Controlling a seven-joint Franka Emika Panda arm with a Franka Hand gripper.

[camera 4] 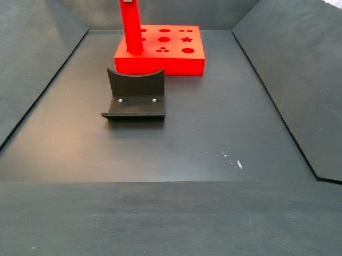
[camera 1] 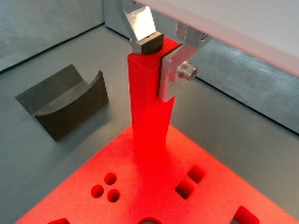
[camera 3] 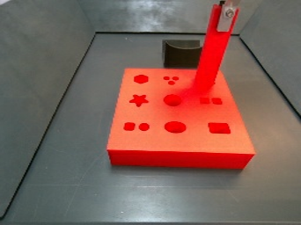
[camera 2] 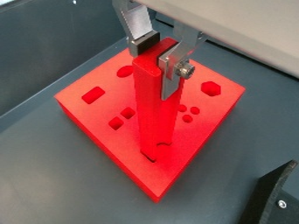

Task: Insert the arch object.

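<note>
My gripper [camera 1: 158, 57] is shut on the top end of a long red arch piece [camera 1: 149, 114], one silver finger [camera 1: 176, 72] on each side. It also shows in a wrist view [camera 2: 158, 54]. The piece [camera 2: 152, 114] reaches down to the top of the red block [camera 2: 100, 109] with shaped holes, and its lower end meets the block near an edge. I cannot tell how deep it sits. In a side view the piece [camera 3: 209, 57] leans, with the gripper [camera 3: 223, 13] at its top. In a side view the piece [camera 4: 130, 25] stands on the block [camera 4: 167, 50].
The dark fixture [camera 1: 65, 101] stands on the grey floor beside the block; it also shows in both side views [camera 3: 181, 51] [camera 4: 135, 95]. Grey walls [camera 3: 70, 88] enclose the floor. Open floor [camera 4: 201, 170] lies beyond the fixture.
</note>
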